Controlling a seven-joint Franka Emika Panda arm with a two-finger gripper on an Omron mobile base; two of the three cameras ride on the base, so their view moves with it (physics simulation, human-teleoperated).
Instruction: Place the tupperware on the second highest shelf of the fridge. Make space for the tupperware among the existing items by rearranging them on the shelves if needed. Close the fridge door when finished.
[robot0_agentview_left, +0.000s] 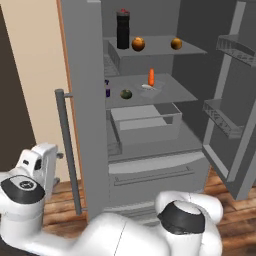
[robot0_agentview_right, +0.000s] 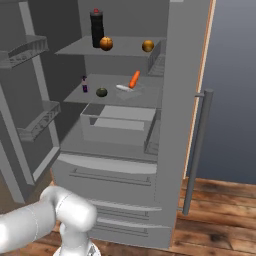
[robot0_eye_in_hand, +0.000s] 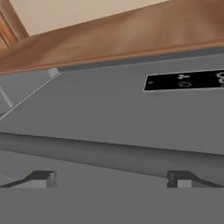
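The fridge (robot0_agentview_left: 150, 165) has both fridge doors (robot0_agentview_left: 235, 100) swung open, with grey bins on their inner faces. The tupperware (robot0_agentview_left: 151, 88), small and grey with an orange carrot sticking up, rests on the second highest shelf (robot0_agentview_left: 170, 95), beside a dark green ball (robot0_agentview_left: 126, 93) and a small purple item (robot0_agentview_left: 107, 90). On the shelf above stand a black bottle (robot0_agentview_left: 123, 30) and two orange balls (robot0_agentview_left: 138, 44). My gripper (robot0_eye_in_hand: 113, 181) is open and empty, low at the left near the open left door's bar handle (robot0_eye_in_hand: 109, 153); its fingertips (robot0_eye_in_hand: 43, 178) stand wide apart facing that door.
A large translucent drawer (robot0_agentview_left: 145, 122) sits below the tupperware's shelf, with closed lower drawers (robot0_agentview_right: 110, 175) under it. The open left door (robot0_agentview_right: 185, 100) carries a black display panel (robot0_eye_in_hand: 188, 81). Wooden floor (robot0_agentview_right: 215, 220) lies around the fridge, and a beige wall (robot0_agentview_left: 35, 60) stands beside it.
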